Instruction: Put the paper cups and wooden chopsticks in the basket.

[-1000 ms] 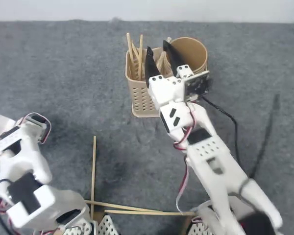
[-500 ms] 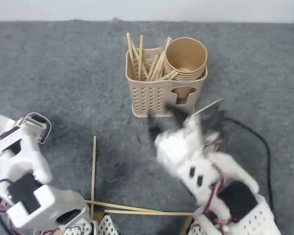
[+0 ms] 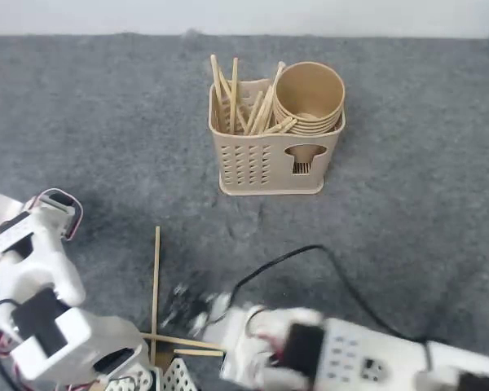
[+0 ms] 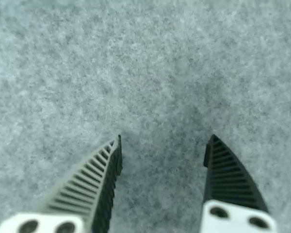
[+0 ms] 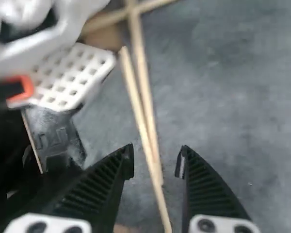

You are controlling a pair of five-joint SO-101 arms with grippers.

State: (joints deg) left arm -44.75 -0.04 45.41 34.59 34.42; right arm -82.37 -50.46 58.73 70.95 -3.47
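Stowed: cups (image 3: 310, 94) and chopsticks (image 3: 232, 90) stand in basket (image 3: 261, 163) | Loose: three loose chopsticks (image 3: 156, 281) on table (image 3: 106, 122) by arm bases, base plate (image 5: 68, 73) crowding them | Right hand (image 5: 156, 148): part-open astride two sticks, over basket a second ago | Left hand (image 4: 166, 139): wide, unmoved.

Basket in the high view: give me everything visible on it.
The basket is a beige, plastic-looking rectangular caddy standing upright on the grey carpet, toward the far middle of the table. Its front wall has rows of small slots on the left half and a keyhole-shaped cut-out on the right. The left part holds wooden chopsticks leaning and sticking out above the rim; the right part holds a stack of paper cups, open end up. Nothing else touches it.
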